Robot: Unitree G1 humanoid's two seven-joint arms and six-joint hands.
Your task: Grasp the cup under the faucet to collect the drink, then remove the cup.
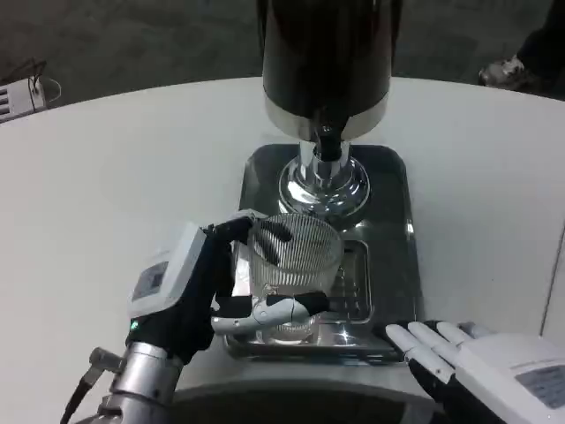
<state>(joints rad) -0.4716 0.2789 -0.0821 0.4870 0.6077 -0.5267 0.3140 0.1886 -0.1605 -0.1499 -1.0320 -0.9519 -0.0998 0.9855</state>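
Observation:
A clear ribbed cup (296, 265) is held above the grate of the steel drip tray (393, 230), just in front of the dispenser's black faucet (328, 141). My left hand (199, 287) grips the cup from its left side, fingers wrapped around the rim and the lower wall. The dark drink dispenser (327, 62) rises on a chrome foot (322, 185) behind the cup. My right hand (477, 362) hovers above the table at the tray's front right corner, fingers stretched out and holding nothing. I cannot tell whether there is liquid in the cup.
The white round table (115, 177) spreads wide to the left and right of the tray. A white device with cables (22, 93) sits past the far left edge. A shoe (508, 71) shows on the floor at the far right.

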